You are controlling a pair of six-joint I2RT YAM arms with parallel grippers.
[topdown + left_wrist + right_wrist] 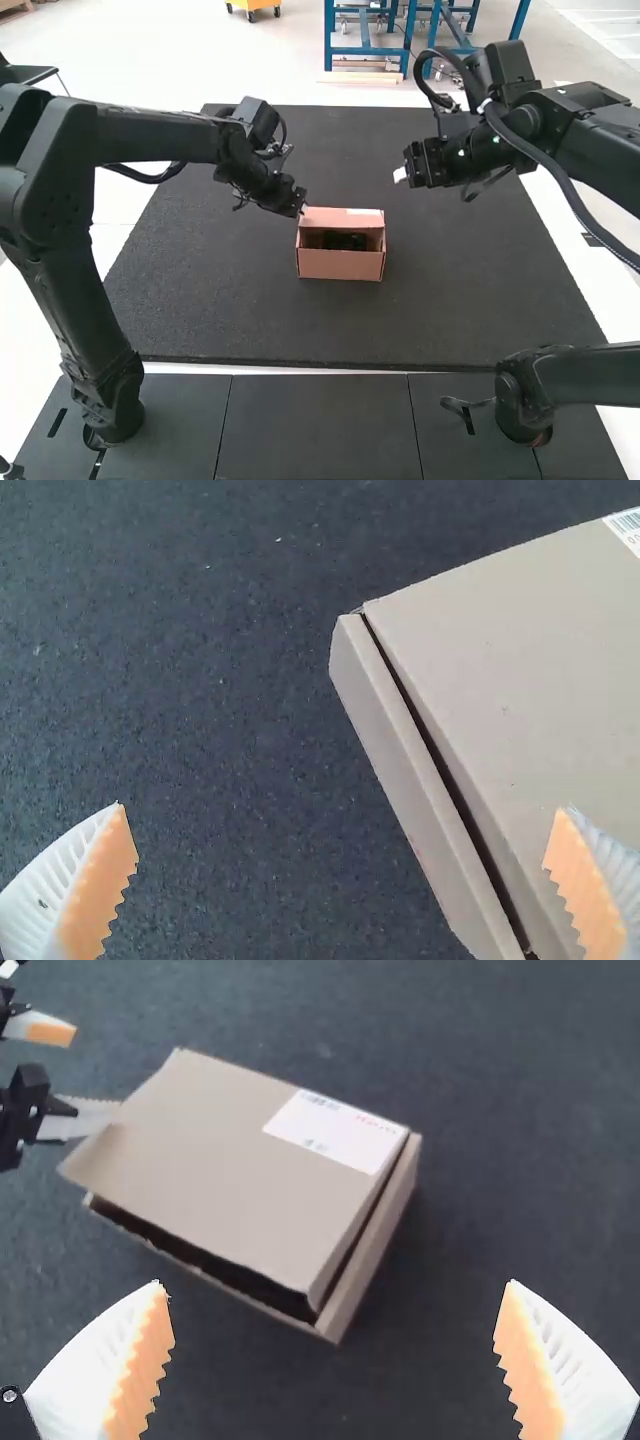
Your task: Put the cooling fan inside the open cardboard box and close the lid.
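A black mat (200, 290) covers most of the white table (612, 310). The left arm (60, 150) reaches in from its side, and the right arm (580, 120) from the other.

The box (340, 255) stands near the middle of the mat, nothing else close to it. Its lid (230, 1170) is lowered at a slant, not fully shut, so a dark gap is left along the front. A white label (335, 1130) sits on the lid near its hinged edge. Through the gap something dark shows inside, most likely the fan (340, 240).

The left gripper (292, 203) is at the box's far left corner, fingers apart. In its wrist view one finger (585, 890) hangs over the lid and the other over bare mat, with the corner of the box between them. From the right wrist view one of its fingers (85, 1110) lies at the lid's corner; whether it touches cannot be told.

The right gripper (403, 172) hangs above the box and to its right, well apart from it, fingers (135, 1360) wide apart, with nothing between them and the lid.
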